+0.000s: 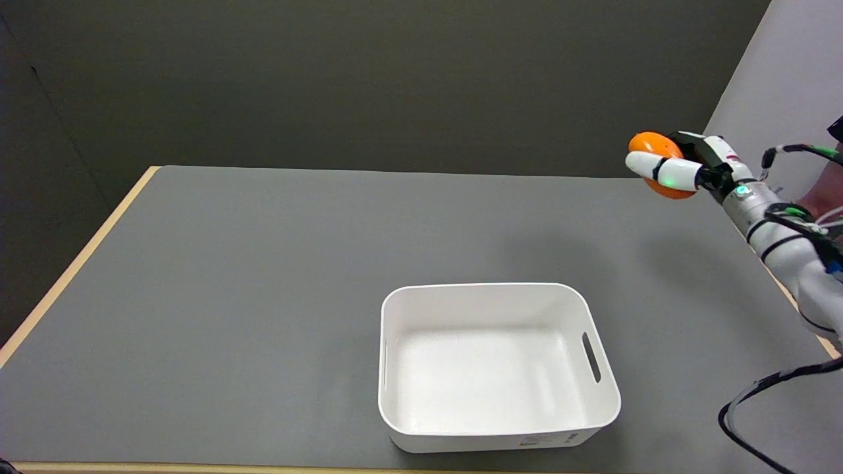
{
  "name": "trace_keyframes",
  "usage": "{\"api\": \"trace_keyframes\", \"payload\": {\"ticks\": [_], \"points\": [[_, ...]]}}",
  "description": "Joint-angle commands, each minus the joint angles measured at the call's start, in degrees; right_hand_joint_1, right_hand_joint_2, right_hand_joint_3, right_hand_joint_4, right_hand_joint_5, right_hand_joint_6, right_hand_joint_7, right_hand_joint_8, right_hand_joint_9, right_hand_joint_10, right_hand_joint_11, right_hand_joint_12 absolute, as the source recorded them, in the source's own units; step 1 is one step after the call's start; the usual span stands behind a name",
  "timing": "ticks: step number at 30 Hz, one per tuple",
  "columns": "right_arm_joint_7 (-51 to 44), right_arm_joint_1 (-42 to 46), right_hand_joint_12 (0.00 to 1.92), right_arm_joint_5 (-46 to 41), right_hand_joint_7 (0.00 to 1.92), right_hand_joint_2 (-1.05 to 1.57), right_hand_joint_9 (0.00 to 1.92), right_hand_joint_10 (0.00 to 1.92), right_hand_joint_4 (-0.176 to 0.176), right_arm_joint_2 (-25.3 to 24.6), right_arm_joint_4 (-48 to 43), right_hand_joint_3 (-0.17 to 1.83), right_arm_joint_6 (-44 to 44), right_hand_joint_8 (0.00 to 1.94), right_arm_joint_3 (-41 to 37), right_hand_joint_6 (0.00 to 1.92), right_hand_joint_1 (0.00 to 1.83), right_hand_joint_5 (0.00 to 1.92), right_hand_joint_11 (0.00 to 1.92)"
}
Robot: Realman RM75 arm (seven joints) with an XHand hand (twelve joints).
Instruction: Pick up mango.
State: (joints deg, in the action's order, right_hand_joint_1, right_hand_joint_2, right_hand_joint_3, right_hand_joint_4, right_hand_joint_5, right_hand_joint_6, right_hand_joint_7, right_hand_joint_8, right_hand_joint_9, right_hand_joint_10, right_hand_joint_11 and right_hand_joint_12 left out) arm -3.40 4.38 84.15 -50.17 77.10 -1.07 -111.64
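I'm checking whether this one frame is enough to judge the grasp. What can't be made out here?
All from the head view:
- The mango: largely covered by the right hand; its full shape is hidden.
- The fingers behind the mango: hidden by the fruit, so their contact cannot be told.
- The right arm's base: cut off by the right edge.
- The small label on the white bin: too small to read.

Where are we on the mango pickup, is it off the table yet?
Done: the right hand grips the orange mango and holds it in the air at the table's far right corner. The white bin holds nothing. Pickup looks complete.
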Motion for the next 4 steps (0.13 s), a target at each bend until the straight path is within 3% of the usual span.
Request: {"api": "trace_keyframes", "payload": {"ticks": [1, 4], "points": [[-12.53, 10.21, 1.92, -46.55, 0.78, 0.94, 1.01, 1.92, -0.176, -23.81, 8.70, 0.66, -46.13, 1.54, -29.39, 1.50, 1.20, 0.73, 0.92], [-12.72, 10.61, 1.92, -50.22, 0.77, 0.95, 1.01, 1.92, -0.176, -24.14, 6.17, 0.63, -56.90, 1.54, -27.65, 1.50, 1.20, 0.72, 0.89]]}}
